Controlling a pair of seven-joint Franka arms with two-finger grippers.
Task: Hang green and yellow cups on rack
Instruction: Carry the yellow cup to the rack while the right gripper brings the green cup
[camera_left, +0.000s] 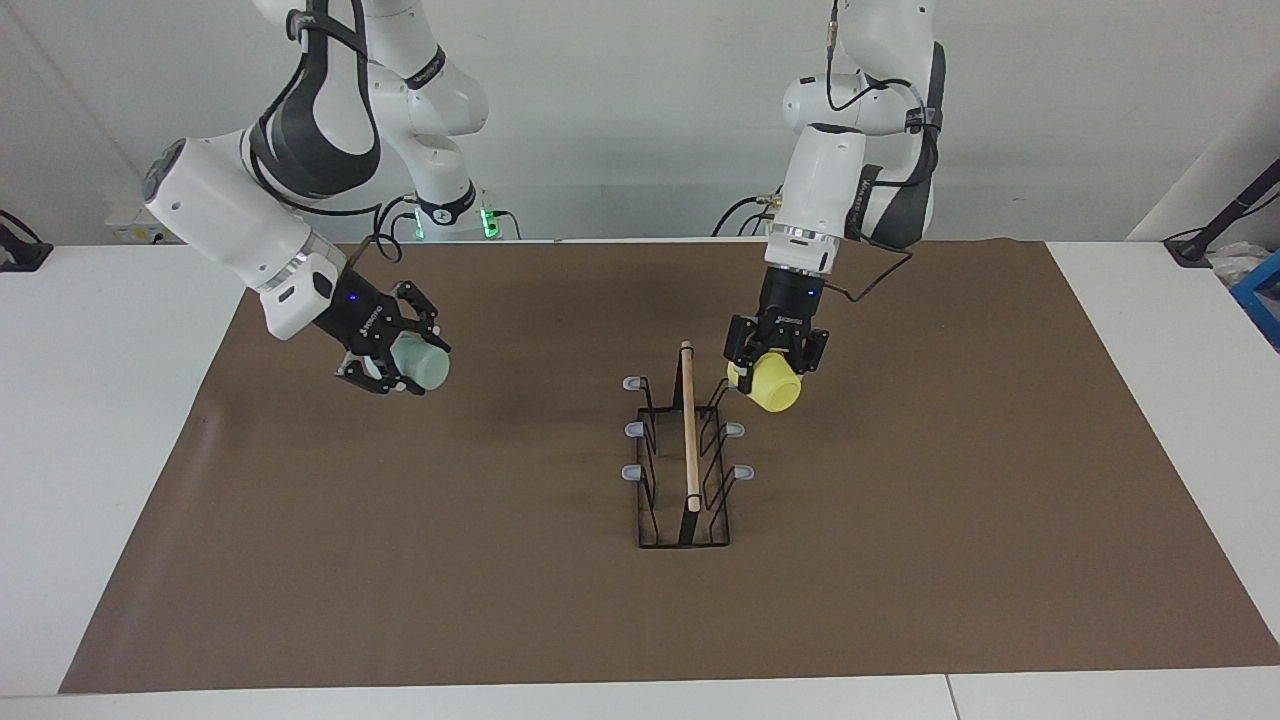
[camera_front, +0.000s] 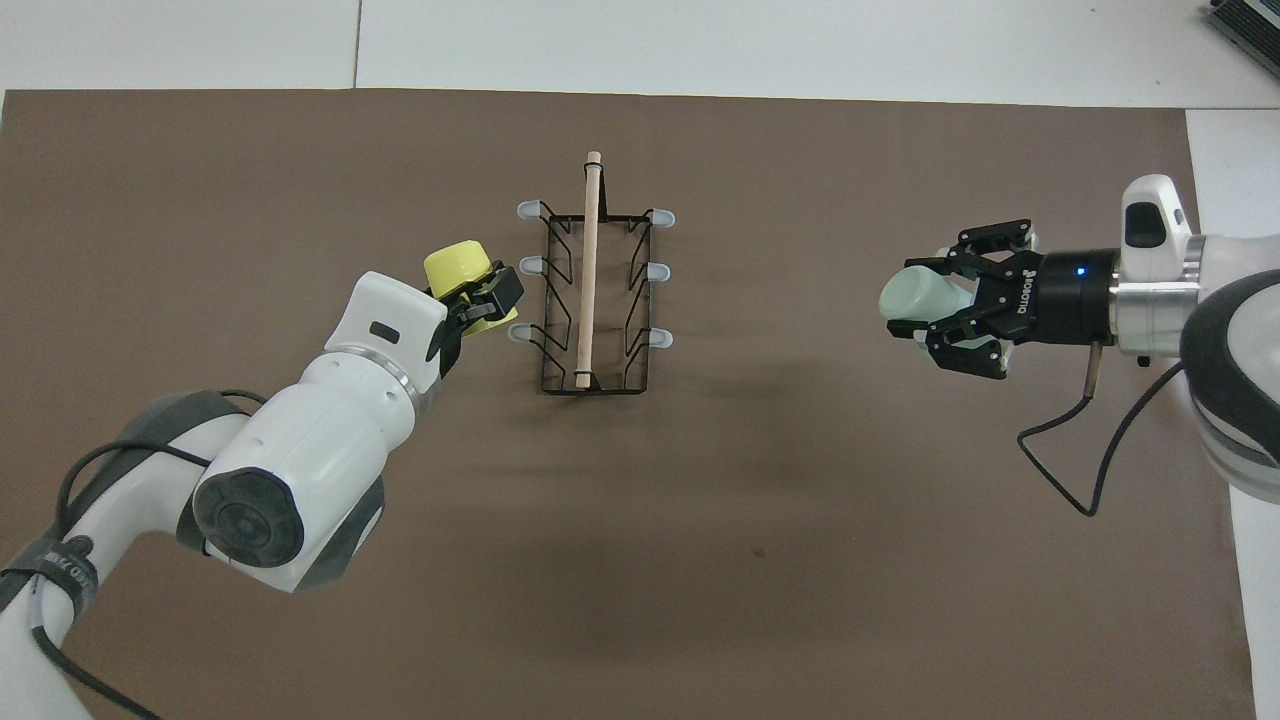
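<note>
We see the rack (camera_left: 685, 450) standing on the brown mat (camera_left: 900, 560) in the middle of the counter (camera_left: 100, 400), its long axis and its wooden dowel (camera_front: 588, 270) running straight away from the robots, with grey-tipped prongs sticking out toward both ends of the counter.

Our left hand (camera_left: 770, 362) is clamped on the yellow cup (camera_left: 775, 383) and hangs just beside the rack, on the side toward the left arm's end of the counter, by the prong nearest the robots. The yellow cup is tilted, base raised and pointing away from the rack, rim hidden in the grip; whether it touches the prong we cannot tell.

Our right hand (camera_front: 945, 310) is clamped on the green cup (camera_front: 915, 297) and hangs over bare mat, well apart from the rack, toward the right arm's end of the counter. The green cup is tilted, its long axis across the counter and its closed base raised and pointing toward the rack.
</note>
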